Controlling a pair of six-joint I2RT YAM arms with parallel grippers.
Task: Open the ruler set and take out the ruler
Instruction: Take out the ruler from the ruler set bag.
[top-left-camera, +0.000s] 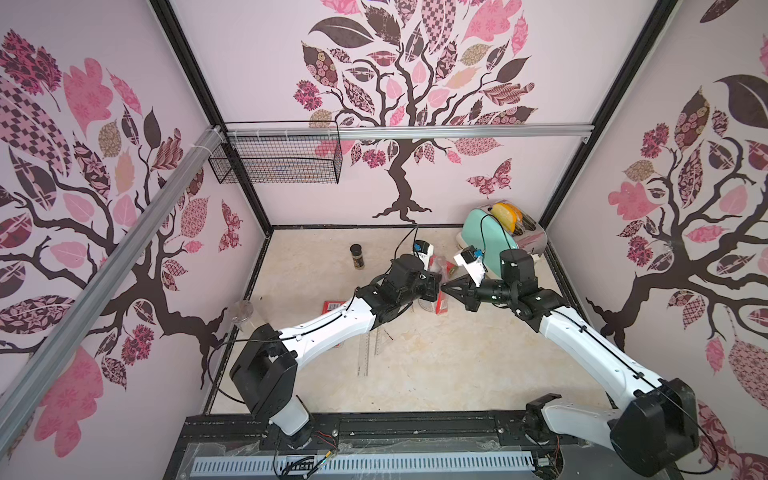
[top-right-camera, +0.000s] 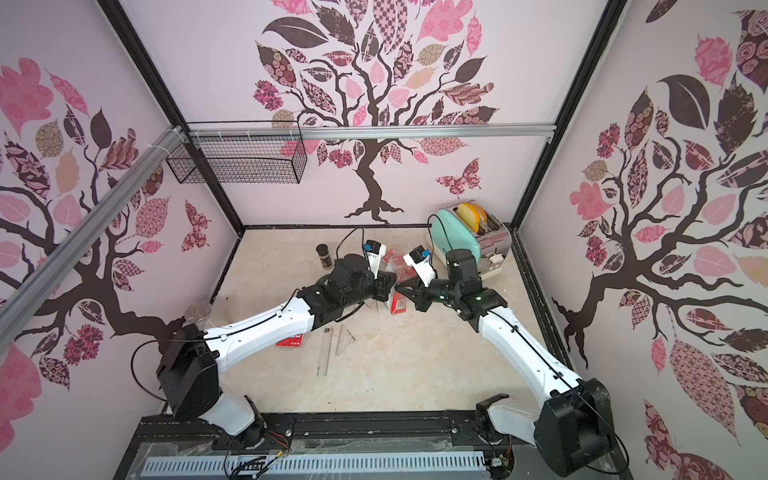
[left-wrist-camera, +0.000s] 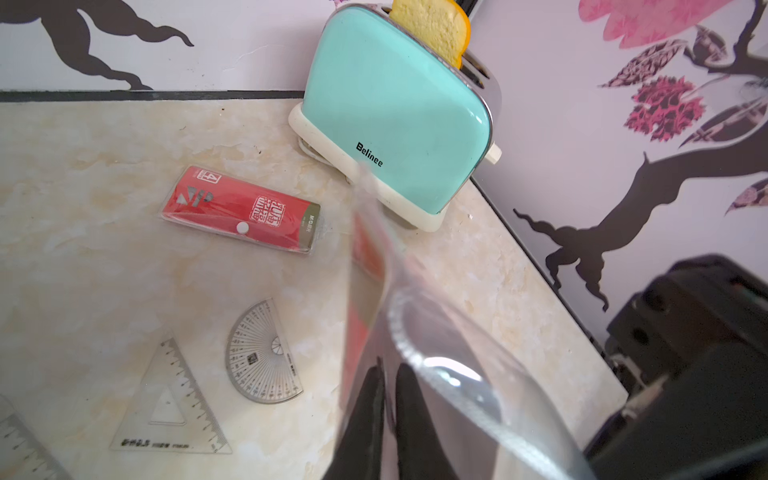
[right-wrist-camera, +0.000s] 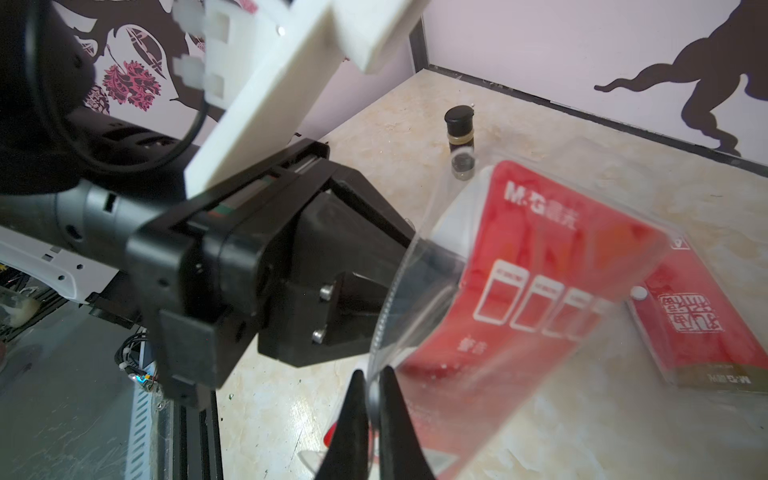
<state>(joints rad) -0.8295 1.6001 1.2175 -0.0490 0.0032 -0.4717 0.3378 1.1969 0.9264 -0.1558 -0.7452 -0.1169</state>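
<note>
Hanging in the air above the table (top-left-camera: 436, 374), the ruler set (right-wrist-camera: 540, 270), a clear pouch with a red card inside, is held between the two grippers, which meet tip to tip over the far half of the surface. The left gripper (left-wrist-camera: 388, 374) is closed tight on one clear edge of the pouch. The right gripper (right-wrist-camera: 372, 384) is likewise pinched shut on the clear flap. Whether a ruler lies inside cannot be told.

Below, a second ruler set (left-wrist-camera: 241, 210) is laid flat on the table, its white snap showing. A protractor (left-wrist-camera: 262, 353) is seen near it and a set square (left-wrist-camera: 174, 399) beside that. A straight ruler (top-left-camera: 363, 353) lies nearer the robot's base. A mint toaster (left-wrist-camera: 395, 116) is placed in the far right corner, and a dark jar (top-left-camera: 357, 255) stands well apart to the left.
</note>
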